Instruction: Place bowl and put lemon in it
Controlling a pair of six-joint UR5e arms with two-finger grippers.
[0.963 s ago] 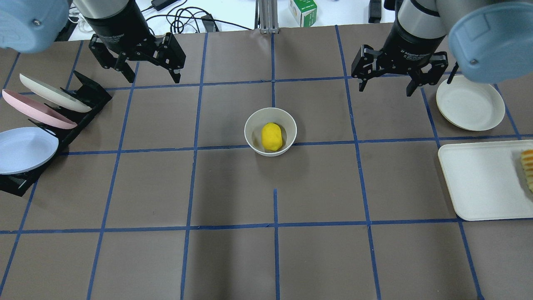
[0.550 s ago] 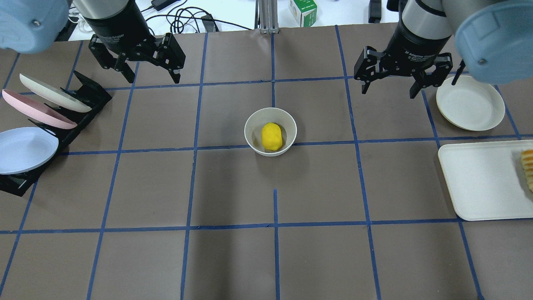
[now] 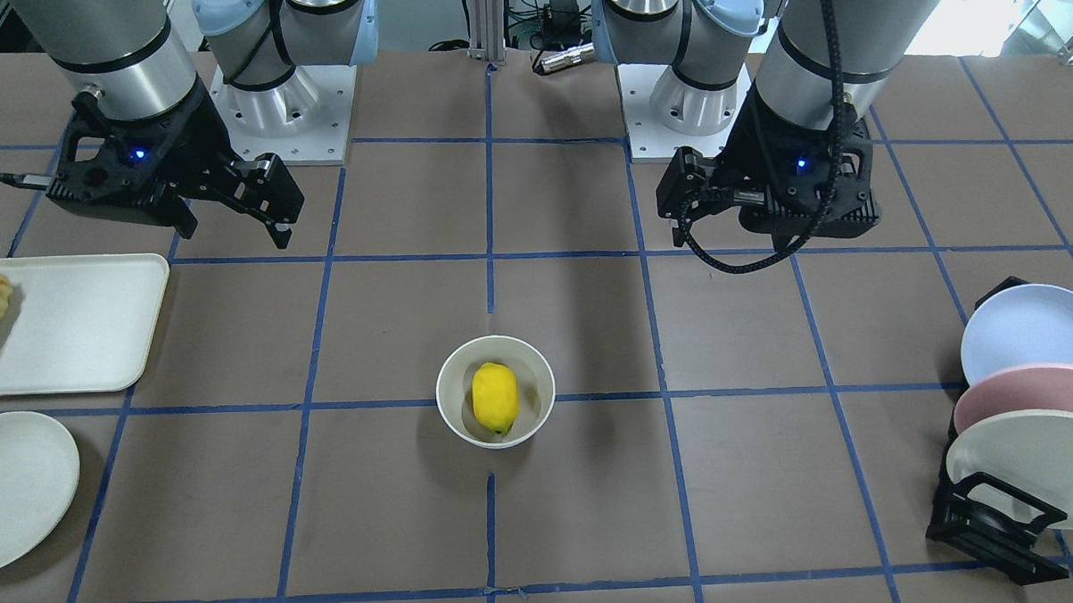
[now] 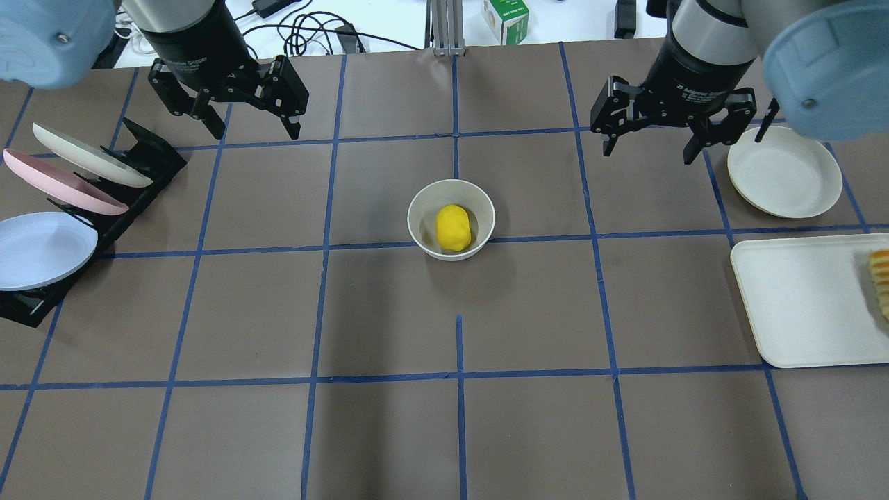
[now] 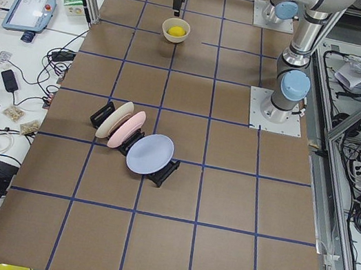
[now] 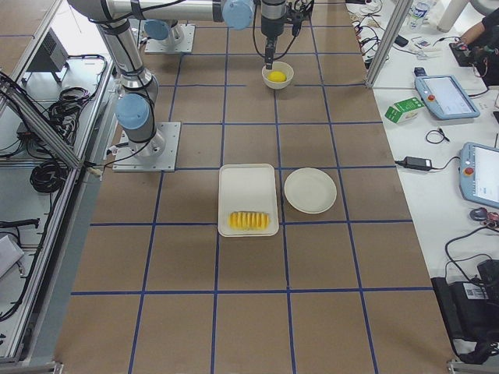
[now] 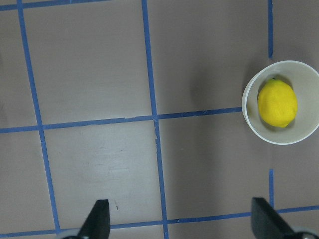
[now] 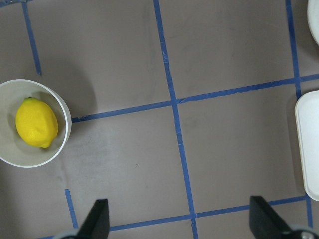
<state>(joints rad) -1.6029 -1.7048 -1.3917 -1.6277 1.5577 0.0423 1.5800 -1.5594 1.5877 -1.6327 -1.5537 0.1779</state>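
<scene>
The off-white bowl stands upright at the table's middle with the yellow lemon lying inside it. They also show in the front view (bowl, lemon), the left wrist view (bowl, lemon) and the right wrist view (bowl, lemon). My left gripper is open and empty, high at the back left. My right gripper is open and empty, high at the back right. Both are well apart from the bowl.
A black rack with three pastel plates stands at the left edge. A flat white plate and a white tray with a ridged piece of bread lie at the right. Blue tape lines grid the brown table.
My right gripper has moved slightly up and right, away from the bowl. The left gripper, bowl and lemon have not moved.
</scene>
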